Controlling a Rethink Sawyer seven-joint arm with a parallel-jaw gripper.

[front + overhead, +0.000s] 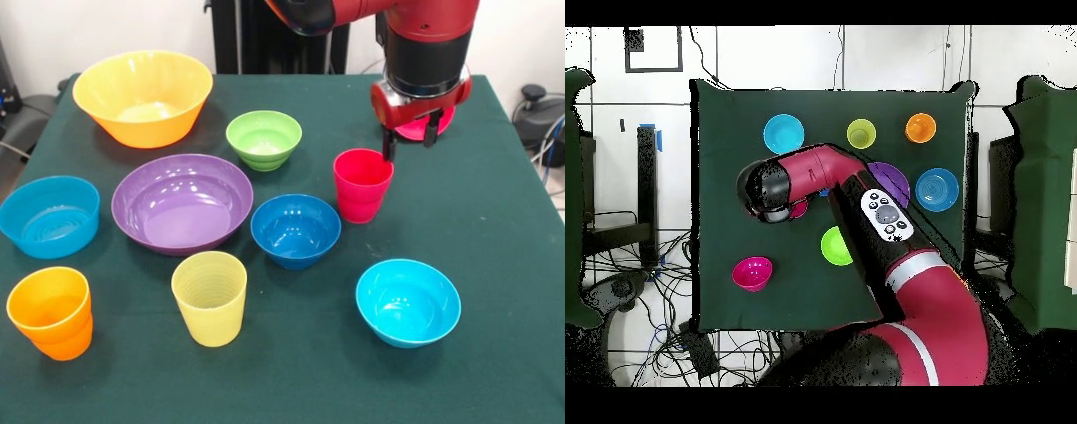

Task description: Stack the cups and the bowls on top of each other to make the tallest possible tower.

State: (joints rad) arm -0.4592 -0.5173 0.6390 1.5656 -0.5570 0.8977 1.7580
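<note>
Just above and to the front-view right of the red cup [362,185] hangs the gripper [410,143], its two dark fingers [387,146] apart and holding nothing. The cup stands upright near the dark blue bowl [296,230], slightly to the gripper's front-view left. The front-view left finger reaches about to its rim, so I think a straight descent needs a small shift first.

**Green-Draped Table in a White, Cable-Strewn Room**

A dark green cloth [494,265] covers the table. Behind it stands a plain white wall [106,31] with a black upright post [238,35]. From overhead, the floor [885,55] is pale tile crossed by dark grout lines. Tangled black cables [655,290] lie by one side of the table. Dark chairs [1045,200] flank both sides. Light is even and bright.
</note>
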